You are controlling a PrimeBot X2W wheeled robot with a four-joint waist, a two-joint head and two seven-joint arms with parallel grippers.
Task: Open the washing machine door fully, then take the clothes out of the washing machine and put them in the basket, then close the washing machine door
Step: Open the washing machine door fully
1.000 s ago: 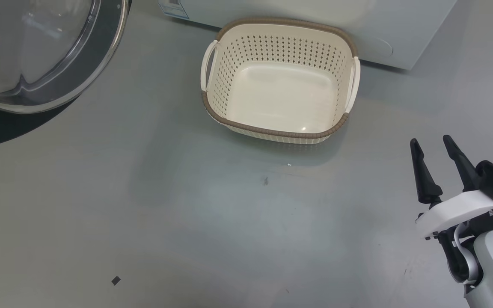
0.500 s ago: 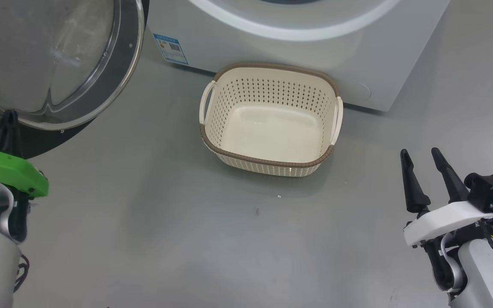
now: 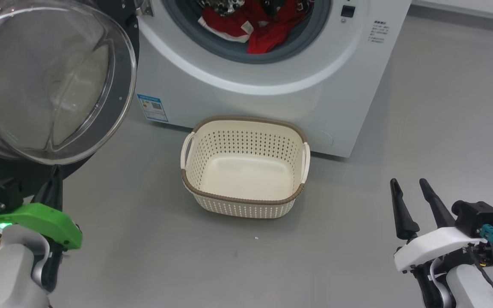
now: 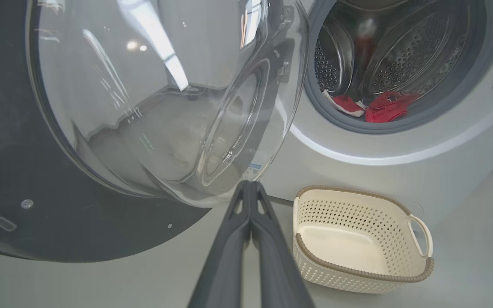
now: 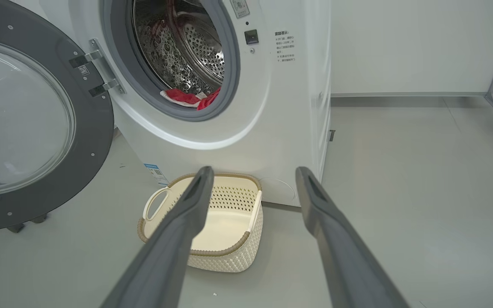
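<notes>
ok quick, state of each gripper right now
left gripper: shut, holding nothing
right gripper: open, empty

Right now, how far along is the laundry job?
Done: the door stands wide open. In hand: nothing; the left gripper has its jaws shut near the door's lower edge, the right gripper has its jaws open, both empty. Left: the red clothes lie in the washer, the basket is empty, door to close.

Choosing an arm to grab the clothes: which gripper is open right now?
The right gripper: its jaws stand wide apart, while the left gripper is pressed shut.
</notes>
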